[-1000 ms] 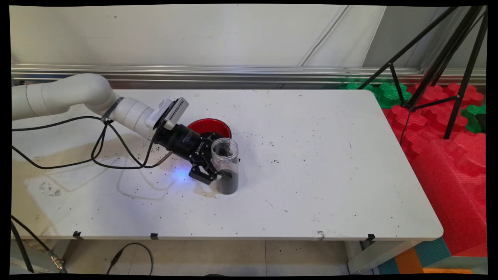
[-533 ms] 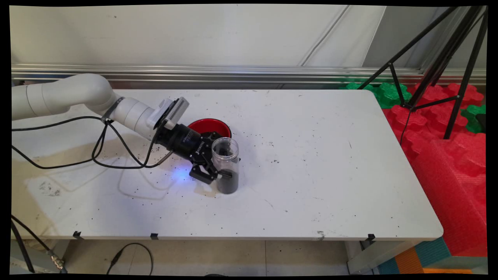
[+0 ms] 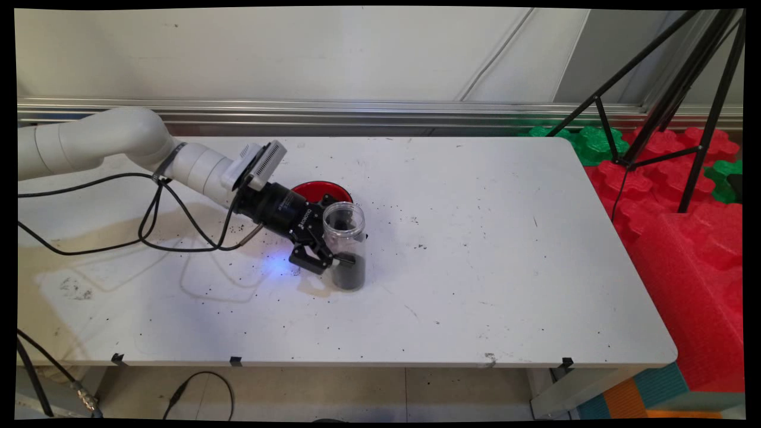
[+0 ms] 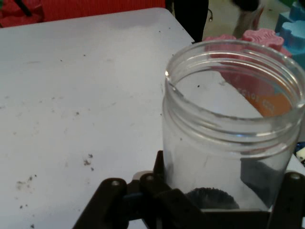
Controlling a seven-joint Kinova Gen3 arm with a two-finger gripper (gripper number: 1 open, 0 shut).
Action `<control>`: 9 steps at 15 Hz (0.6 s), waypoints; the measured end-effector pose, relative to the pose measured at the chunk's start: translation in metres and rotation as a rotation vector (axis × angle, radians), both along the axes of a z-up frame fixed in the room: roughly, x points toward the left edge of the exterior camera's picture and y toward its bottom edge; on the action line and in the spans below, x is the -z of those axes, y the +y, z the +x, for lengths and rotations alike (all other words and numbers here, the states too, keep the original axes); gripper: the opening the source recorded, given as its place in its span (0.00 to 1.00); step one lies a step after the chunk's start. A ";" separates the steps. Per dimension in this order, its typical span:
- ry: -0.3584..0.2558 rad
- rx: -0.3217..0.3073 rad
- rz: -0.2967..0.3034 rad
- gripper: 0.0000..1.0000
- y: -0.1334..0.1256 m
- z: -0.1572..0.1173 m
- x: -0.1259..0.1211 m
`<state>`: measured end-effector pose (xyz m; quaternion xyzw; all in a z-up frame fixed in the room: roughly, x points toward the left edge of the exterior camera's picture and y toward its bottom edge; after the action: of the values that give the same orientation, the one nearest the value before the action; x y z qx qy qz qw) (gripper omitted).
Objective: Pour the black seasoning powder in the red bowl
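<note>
Gripper (image 3: 340, 257) clamped on clear jar (image 3: 345, 238) holding dark granules, white table (image 3: 475, 267) scuffed and speckled with dark crumbs, red bowl (image 3: 324, 191) behind, tripod (image 3: 672, 101) over red foam blocks (image 3: 684, 238) at right.

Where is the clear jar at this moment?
In the main view the clear jar stands upright left of the table's centre, held in the claw, directly in front of the red bowl. In the hand view it fills the lower right.

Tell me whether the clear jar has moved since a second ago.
Yes. The clear jar, held in the gripper, has shifted slightly up the main view, toward the red bowl, so its rim now sits closer to the bowl.
</note>
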<state>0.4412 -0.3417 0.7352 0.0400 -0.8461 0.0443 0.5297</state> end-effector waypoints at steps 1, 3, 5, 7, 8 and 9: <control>0.004 -0.002 -0.003 0.00 -0.001 0.000 -0.003; 0.011 -0.006 -0.007 0.00 -0.002 0.000 -0.009; 0.021 -0.012 -0.013 0.00 -0.004 0.000 -0.017; 0.031 -0.019 -0.019 0.00 -0.007 -0.001 -0.025; 0.037 -0.024 -0.023 0.00 -0.010 -0.001 -0.030; 0.044 -0.030 -0.026 0.00 -0.012 -0.001 -0.035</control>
<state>0.4400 -0.3535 0.7697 0.0466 -0.8330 0.0622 0.5477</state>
